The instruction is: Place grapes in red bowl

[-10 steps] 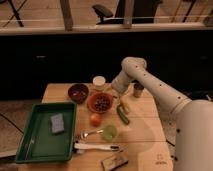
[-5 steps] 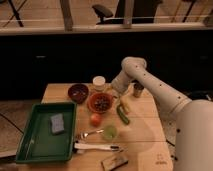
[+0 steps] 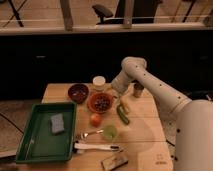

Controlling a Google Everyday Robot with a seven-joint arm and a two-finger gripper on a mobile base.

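The red bowl (image 3: 93, 104) sits on the wooden table just right of the dark maroon bowl (image 3: 78, 92). The grapes (image 3: 102, 103) show as a dark cluster lying inside the red bowl. My gripper (image 3: 115, 91) hangs at the end of the white arm, just above and to the right of the red bowl's far rim, apart from the grapes.
A white jar (image 3: 99, 82) stands behind the bowls and a dark can (image 3: 138, 90) stands right of the gripper. A cucumber (image 3: 122, 115), an orange-red tomato (image 3: 95, 119), a light-green cup (image 3: 109, 131), a fork (image 3: 90, 134) and a white-handled tool (image 3: 97, 146) lie in front. A green tray (image 3: 30, 145) holding a sponge (image 3: 57, 122) sits at the left.
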